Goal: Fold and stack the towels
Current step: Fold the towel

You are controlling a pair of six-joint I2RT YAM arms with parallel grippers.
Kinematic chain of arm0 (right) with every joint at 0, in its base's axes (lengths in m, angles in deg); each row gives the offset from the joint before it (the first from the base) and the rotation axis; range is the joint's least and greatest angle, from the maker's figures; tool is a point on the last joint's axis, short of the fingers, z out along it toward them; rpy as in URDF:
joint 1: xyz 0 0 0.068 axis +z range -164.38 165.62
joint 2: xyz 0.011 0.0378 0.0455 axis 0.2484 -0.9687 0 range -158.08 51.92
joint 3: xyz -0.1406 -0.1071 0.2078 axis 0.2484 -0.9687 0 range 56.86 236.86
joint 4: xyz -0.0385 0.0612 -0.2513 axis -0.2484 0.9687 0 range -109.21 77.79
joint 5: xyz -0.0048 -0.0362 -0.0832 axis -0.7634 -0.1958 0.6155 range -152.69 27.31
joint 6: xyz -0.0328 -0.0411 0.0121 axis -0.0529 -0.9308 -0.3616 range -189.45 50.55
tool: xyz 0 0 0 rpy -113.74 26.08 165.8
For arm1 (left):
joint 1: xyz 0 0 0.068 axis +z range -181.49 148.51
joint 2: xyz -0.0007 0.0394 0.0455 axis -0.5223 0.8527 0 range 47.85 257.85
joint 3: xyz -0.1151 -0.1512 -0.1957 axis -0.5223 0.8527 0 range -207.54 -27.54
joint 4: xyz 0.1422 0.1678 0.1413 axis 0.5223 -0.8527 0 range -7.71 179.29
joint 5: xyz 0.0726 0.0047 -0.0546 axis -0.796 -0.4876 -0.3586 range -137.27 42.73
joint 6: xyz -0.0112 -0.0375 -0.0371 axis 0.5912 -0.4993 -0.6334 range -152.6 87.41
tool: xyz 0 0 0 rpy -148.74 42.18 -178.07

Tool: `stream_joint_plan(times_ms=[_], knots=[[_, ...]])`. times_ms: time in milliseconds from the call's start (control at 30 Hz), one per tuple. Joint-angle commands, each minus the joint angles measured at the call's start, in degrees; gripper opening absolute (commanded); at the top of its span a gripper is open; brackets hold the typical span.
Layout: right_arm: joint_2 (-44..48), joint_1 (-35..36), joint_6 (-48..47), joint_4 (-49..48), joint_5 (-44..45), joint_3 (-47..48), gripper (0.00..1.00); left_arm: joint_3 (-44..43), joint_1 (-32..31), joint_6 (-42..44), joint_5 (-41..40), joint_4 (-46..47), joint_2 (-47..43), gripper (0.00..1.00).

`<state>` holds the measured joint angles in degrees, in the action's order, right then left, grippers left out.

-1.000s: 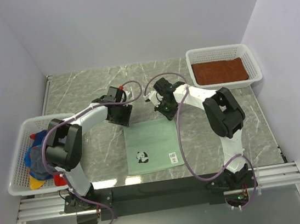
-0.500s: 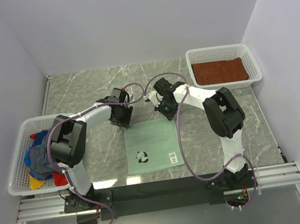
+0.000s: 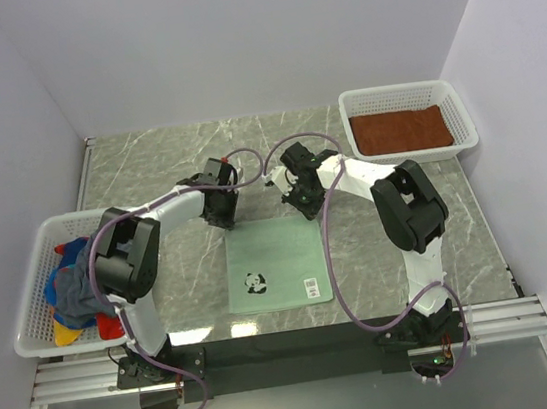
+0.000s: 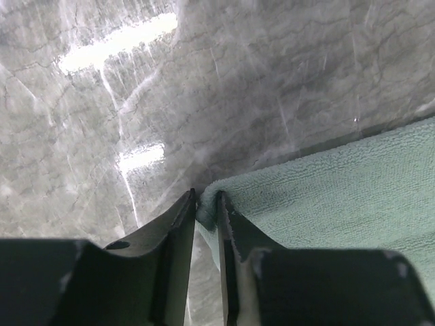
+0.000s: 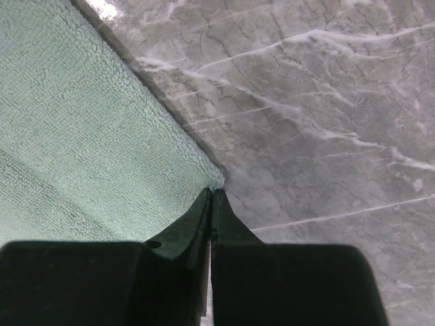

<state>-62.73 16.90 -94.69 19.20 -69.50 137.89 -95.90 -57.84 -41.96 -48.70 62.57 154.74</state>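
The left claw (image 4: 204, 207) grasps the far left corner of the green towel (image 4: 326, 190); the right claw (image 5: 211, 200), clenched, sits at its far right corner, hold on the cloth unclear. The towel lies flat and unfolded on the desk (image 3: 147, 166). A brown towel (image 3: 400, 130) lies in the right basket (image 3: 461, 119) and bright towels (image 3: 67, 282) are heaped in the left basket (image 3: 27, 308), so most folding probably remains.

text: none legible | mint towel (image 3: 278, 256) tag (image 3: 312, 286) (print too small)
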Motion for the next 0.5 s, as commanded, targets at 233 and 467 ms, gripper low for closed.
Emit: stream_joint_plan(times_ms=[233,467], knots=[[1.6,-0.3,-0.8,-0.4,0.8,-1.5,0.0,2.9,-0.2,-0.5,-1.8,-2.6,6.7,0.08],[2.9,-0.4,0.6,-2.5,3.3,-1.9,0.0,2.6,-0.2,-1.2,-2.2,-1.8,3.1,0.01]])
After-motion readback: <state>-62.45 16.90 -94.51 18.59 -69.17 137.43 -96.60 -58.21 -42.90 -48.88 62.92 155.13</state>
